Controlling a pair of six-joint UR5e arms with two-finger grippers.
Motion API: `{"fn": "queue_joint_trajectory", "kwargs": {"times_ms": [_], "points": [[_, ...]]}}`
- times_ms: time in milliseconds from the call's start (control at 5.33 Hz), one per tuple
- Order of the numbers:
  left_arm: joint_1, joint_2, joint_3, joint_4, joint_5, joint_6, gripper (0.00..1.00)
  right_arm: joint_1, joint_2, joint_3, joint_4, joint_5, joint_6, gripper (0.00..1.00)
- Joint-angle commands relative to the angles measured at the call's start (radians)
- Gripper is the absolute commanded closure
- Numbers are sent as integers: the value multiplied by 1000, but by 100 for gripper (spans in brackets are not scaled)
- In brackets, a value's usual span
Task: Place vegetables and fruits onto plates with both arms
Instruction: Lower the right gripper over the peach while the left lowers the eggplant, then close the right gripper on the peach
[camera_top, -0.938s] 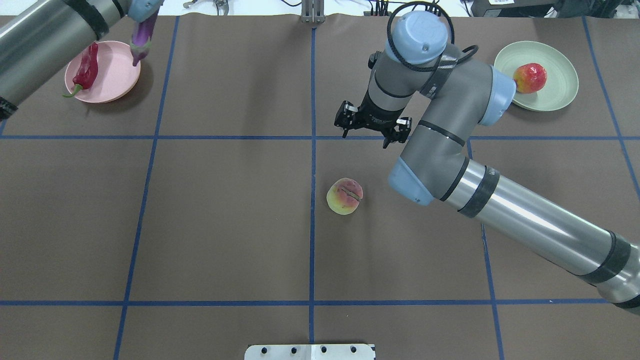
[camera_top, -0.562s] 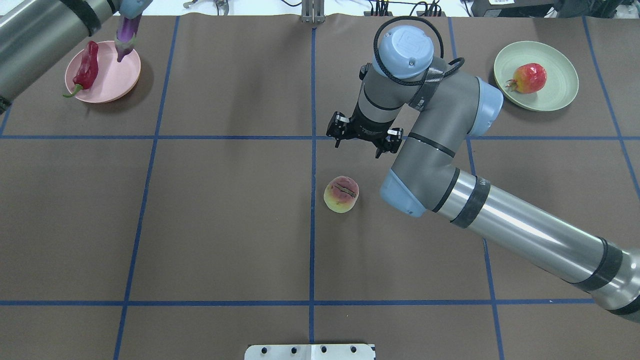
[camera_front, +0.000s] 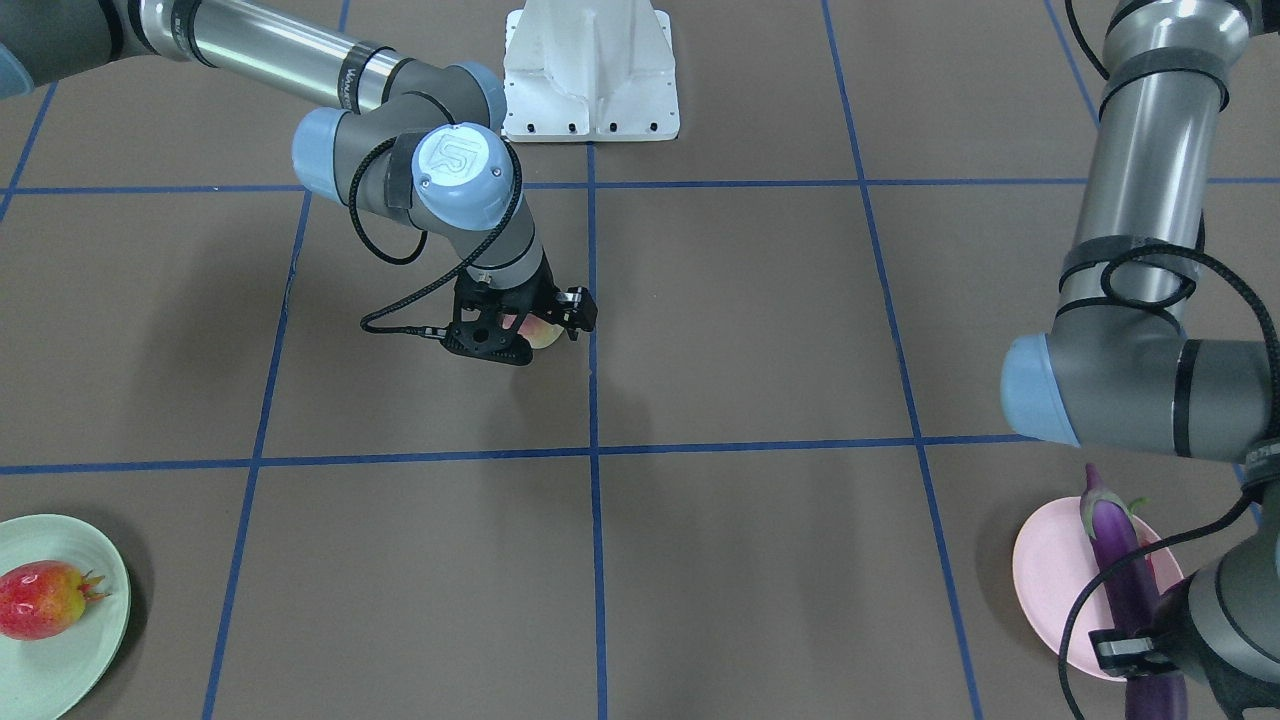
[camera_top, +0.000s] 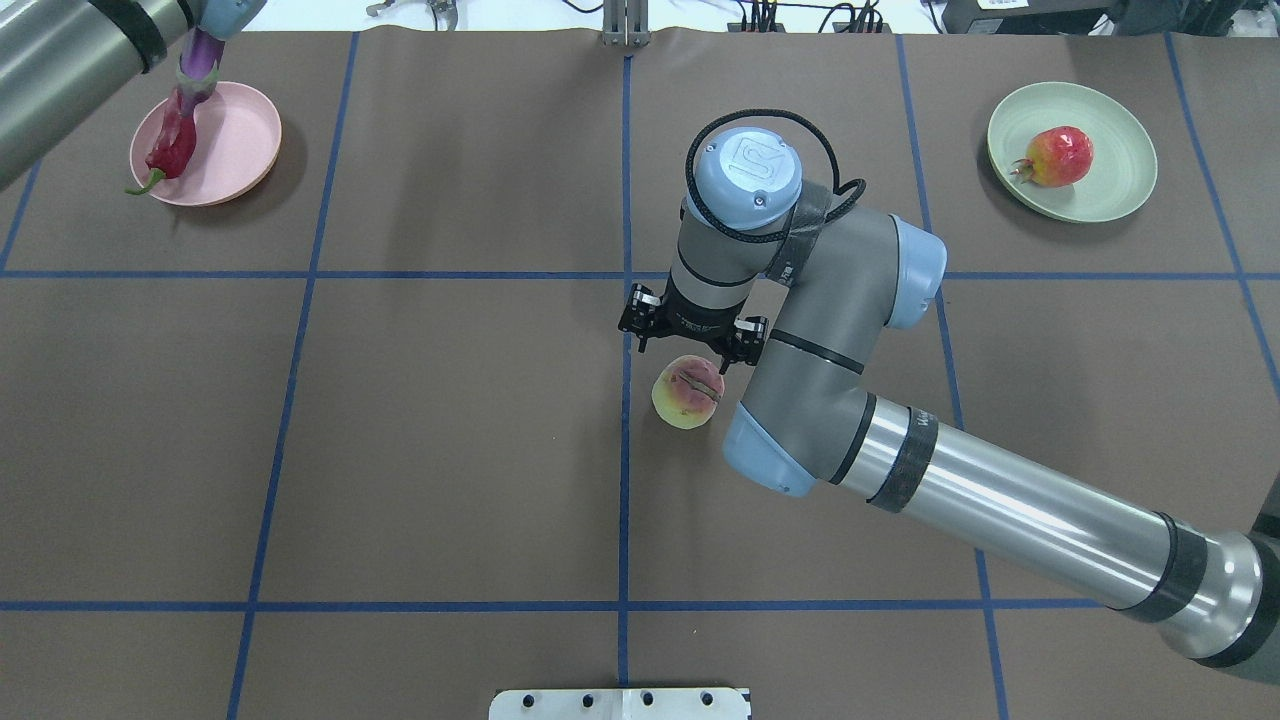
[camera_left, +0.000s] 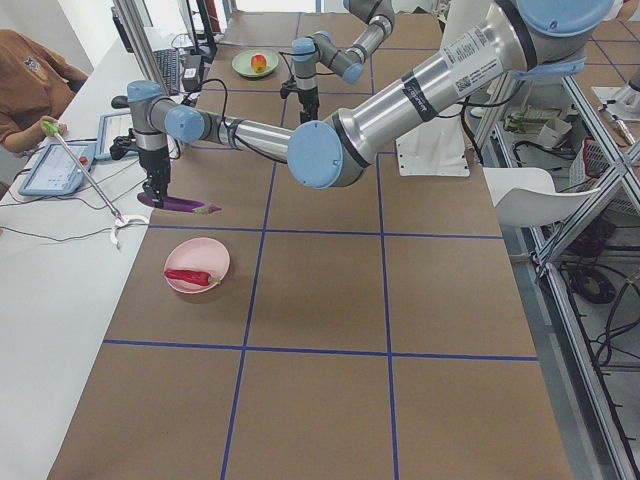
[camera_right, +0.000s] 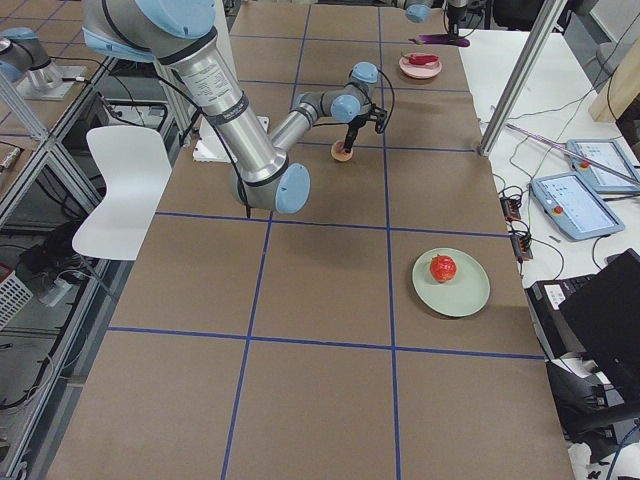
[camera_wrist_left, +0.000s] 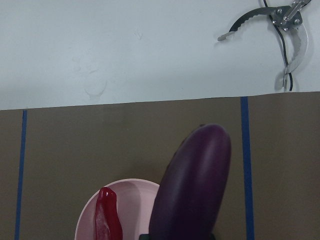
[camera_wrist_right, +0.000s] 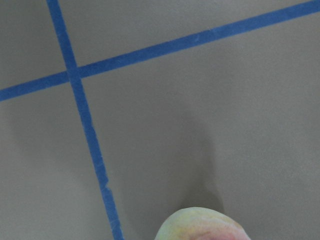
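1. The right gripper (camera_top: 690, 342), black and two-fingered, has its fingers (camera_top: 640, 325) spread wide. It hangs low over the far side of the round pink-yellow grooved peach (camera_top: 688, 392). In the front-facing view the fruit shows between the fingers, but I cannot tell whether they touch it
2. That peach sits on the brown paper-covered table (camera_top: 450, 450) near its middle, just at 3 o'clock of the centre blue tape line (camera_top: 625, 480) in the overhead view. Its groove runs roughly from 10 to 4 o'clock
3. The left gripper (camera_front: 1138, 648) is pinched on the long slender glossy purple eggplant (camera_front: 1115, 550), near its blunt end
4. The eggplant is held level in the air. Seen from overhead, its long axis lies close to 12–6 o'clock, with the capped end pointing to 6, toward the robot
5. In the front-facing view the eggplant crosses the pale pink round matte plate (camera_top: 240, 150), which stands at the table's 10 o'clock corner overhead
6. The short glossy red chili pepper (camera_top: 172, 140) lies on that plate's 9 o'clock side. Its long axis runs 1 to 7 o'clock, and the curved green stem points to 7 past the rim
7. The pale mint green round plate (camera_top: 1115, 110) stands at 2 o'clock and holds the bumpy red-orange pomegranate-like fruit (camera_top: 1058, 156), its spiky crown pointing to 9 o'clock
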Motion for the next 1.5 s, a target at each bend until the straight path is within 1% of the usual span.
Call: {"fn": "queue_joint_trajectory", "kwargs": {"times_ms": [0, 375, 750, 938, 1125, 1312], "points": [[-1, 18, -1, -31, 1, -1, 100, -3, 4, 4, -46, 1, -1, 0], [-1, 23, -1, -39, 1, -1, 100, -56, -2, -11, -47, -37, -1, 0], [-1, 23, -1, -39, 1, -1, 100, -68, -7, -13, -48, -47, -1, 0], [-1, 23, -1, -40, 1, -1, 100, -59, -7, -2, -50, -45, -1, 43], [1, 24, -1, -40, 1, -1, 100, -38, -10, 29, -48, -45, -1, 99], [7, 68, 1, -99, 5, -3, 100, 26, -10, 102, -80, -16, -1, 100]]}}
